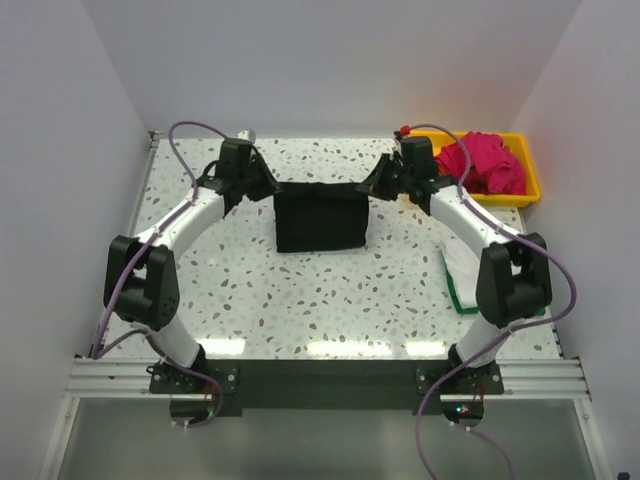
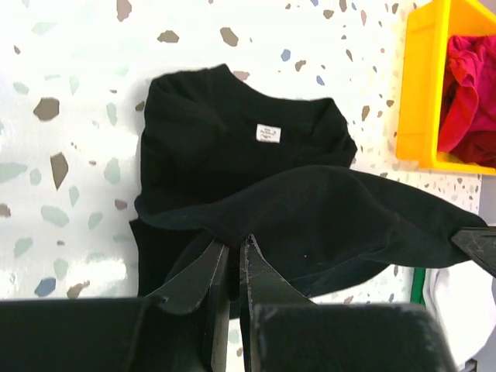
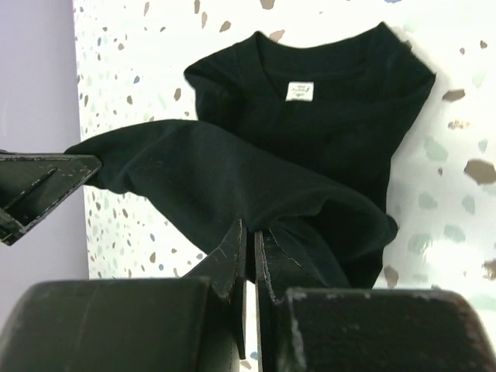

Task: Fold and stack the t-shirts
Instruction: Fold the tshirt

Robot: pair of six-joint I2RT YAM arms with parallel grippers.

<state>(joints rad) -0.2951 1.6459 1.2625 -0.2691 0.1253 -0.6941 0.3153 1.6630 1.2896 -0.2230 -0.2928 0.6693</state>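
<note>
Left gripper [image 2: 232, 252] and right gripper [image 3: 249, 234] each pinch shut on the lifted edge of the black shirt [image 1: 320, 218], far-centre. Tray [image 1: 533, 182] with magenta shirt [image 1: 490, 162] fills the far-right corner; white shirt [image 1: 462, 262] lies at the right edge.

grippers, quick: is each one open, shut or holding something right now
Left gripper: shut on one end of the black t-shirt's lifted edge.
Right gripper: shut on the other end of that edge.
</note>
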